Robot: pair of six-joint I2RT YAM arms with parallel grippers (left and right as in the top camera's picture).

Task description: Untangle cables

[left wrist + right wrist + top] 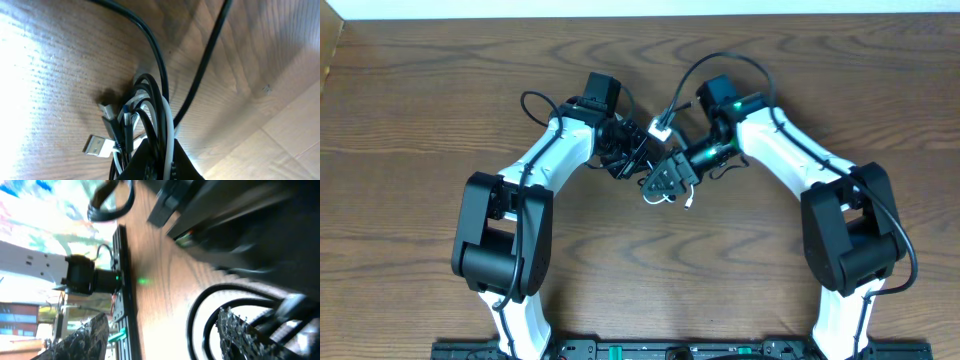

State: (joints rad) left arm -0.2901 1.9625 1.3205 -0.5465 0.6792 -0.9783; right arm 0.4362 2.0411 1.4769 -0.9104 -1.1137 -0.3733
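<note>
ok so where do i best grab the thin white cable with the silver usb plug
Probably just behind the silver USB plug of the thin white cable, coming in over the bare wooden table on the plug's side. That end sticks out clear of the thin black cables; further along, the white cord runs tight against their loops.

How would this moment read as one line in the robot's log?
phase: untangling | cables: tangled bundle, USB plug free | left gripper: at bundle, grip unclear | right gripper: at bundle, grip unclear

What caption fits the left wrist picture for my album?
Tangled black and white cables and a USB plug against a wooden table.
</note>
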